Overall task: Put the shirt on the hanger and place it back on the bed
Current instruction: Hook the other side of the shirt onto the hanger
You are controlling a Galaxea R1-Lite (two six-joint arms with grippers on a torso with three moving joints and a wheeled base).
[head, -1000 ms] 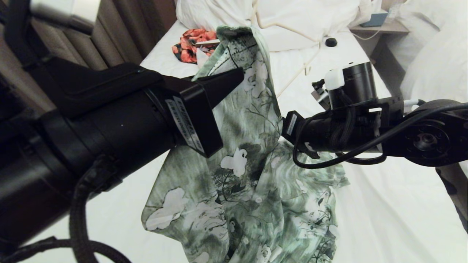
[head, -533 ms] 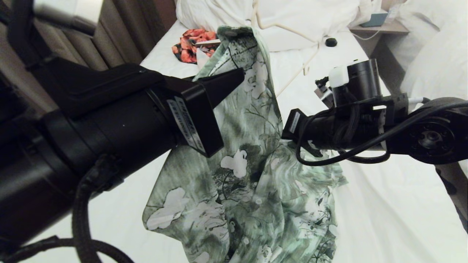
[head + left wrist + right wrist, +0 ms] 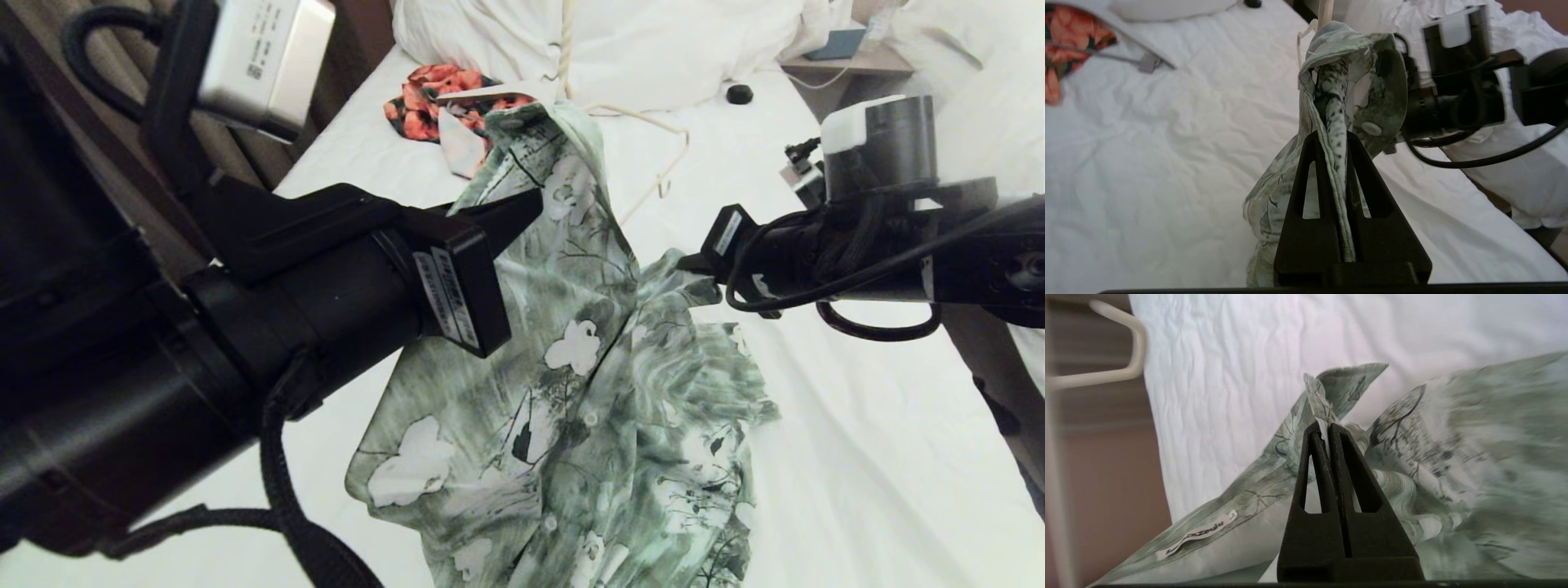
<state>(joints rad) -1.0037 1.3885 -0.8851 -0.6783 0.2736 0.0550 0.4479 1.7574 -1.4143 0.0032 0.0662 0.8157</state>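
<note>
- Left wrist view: the left gripper (image 3: 1336,141) is clamped on a fold of the shirt (image 3: 1331,94) near its collar, holding it up off the bed (image 3: 1147,143).
- The right gripper (image 3: 1327,430) is pinched on another edge of the green floral fabric.
- The shirt's lower half lies bunched on the sheet.
- The cream hanger (image 3: 665,155) is at the shirt's collar, partly hidden by the cloth.
- Risk: both grips are thin pinches, so tension between the arms could let the fabric slip out.
- Risk: the bunched cloth could hide the neck opening, making it hard to thread the hanger.
</note>
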